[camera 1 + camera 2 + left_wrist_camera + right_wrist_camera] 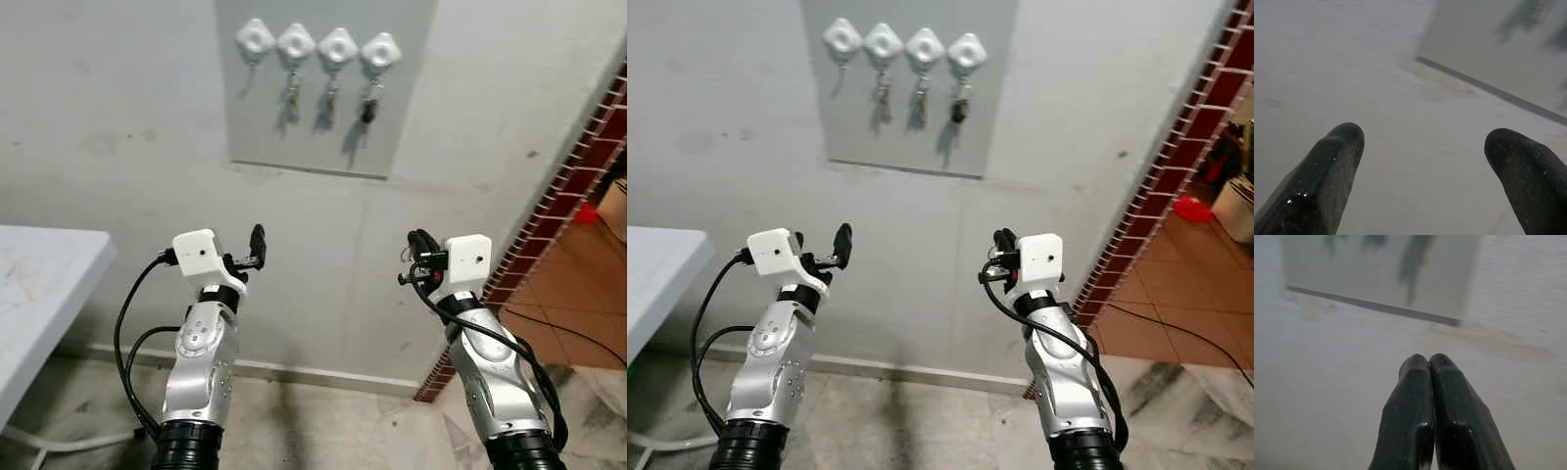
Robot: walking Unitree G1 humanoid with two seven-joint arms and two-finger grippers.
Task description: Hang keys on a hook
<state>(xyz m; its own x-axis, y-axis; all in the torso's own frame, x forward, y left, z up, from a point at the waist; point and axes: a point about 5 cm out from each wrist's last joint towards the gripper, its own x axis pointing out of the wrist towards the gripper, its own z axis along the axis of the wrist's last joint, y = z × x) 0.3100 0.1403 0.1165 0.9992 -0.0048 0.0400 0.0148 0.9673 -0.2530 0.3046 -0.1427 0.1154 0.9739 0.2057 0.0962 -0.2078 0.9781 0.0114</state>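
Observation:
A grey panel (323, 137) on the wall carries a row of white hooks. The leftmost hook (255, 39) has nothing on it. Keys (292, 93) hang from the second hook, and more keys (331, 96) and a dark set (369, 103) from the two to its right. Both arms are raised in front of the wall, well below the panel. My left gripper (250, 253) is open, its fingertips (1344, 134) wide apart with nothing between them. My right gripper (419, 245) is shut, its pads (1418, 364) pressed together, and a key's metal ring sticks out from it.
A white table (39, 274) juts in from the left. A red tiled wall corner (568, 186) runs diagonally at the right, with a tiled floor and a small red object (586, 211) beyond it. Black cables hang along both arms.

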